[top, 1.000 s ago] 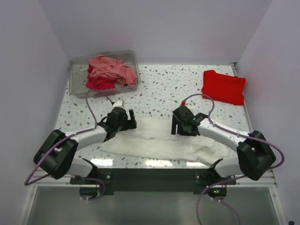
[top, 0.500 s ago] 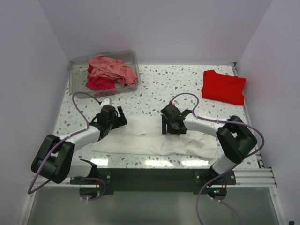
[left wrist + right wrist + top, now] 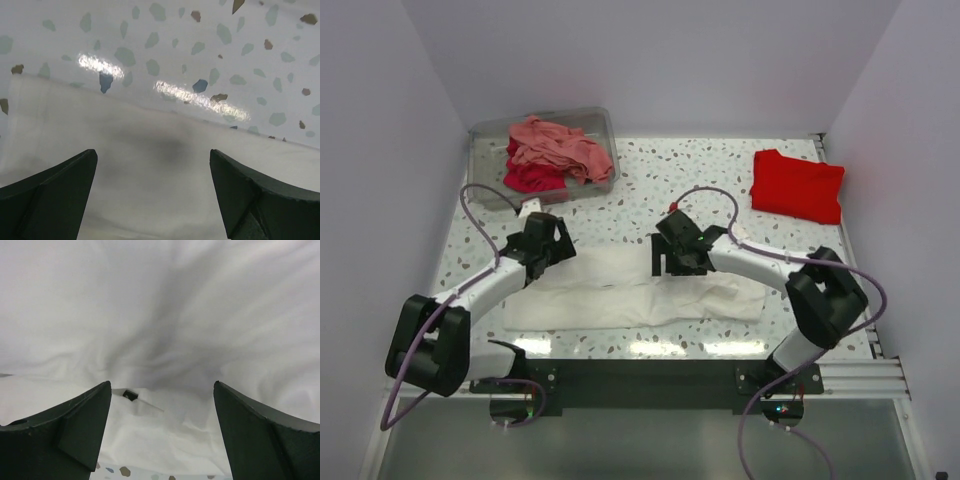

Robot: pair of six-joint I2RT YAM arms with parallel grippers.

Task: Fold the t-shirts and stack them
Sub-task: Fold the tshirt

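Observation:
A white t-shirt (image 3: 620,295) lies as a long folded strip across the near middle of the table. My left gripper (image 3: 558,250) hovers open over the strip's far left edge; in the left wrist view its jaws (image 3: 152,165) stand wide above bare white cloth (image 3: 150,175), holding nothing. My right gripper (image 3: 672,268) is open over the strip's middle. The right wrist view has that gripper (image 3: 161,387) spread above rumpled cloth (image 3: 165,315), with a small dark neck label (image 3: 130,395) between the fingers. A folded bright red t-shirt (image 3: 798,185) lies at the far right.
A clear plastic bin (image 3: 485,165) at the far left holds a salmon-pink t-shirt (image 3: 555,145) on top of a crimson one (image 3: 532,180). White walls close in the speckled table (image 3: 670,190) on three sides. The arm bases sit on the rail at the near edge.
Both grippers have moved left and slightly away from the bases. The white strip has shifted left with them and lies flatter and narrower. The right jaws have spread a little wider.

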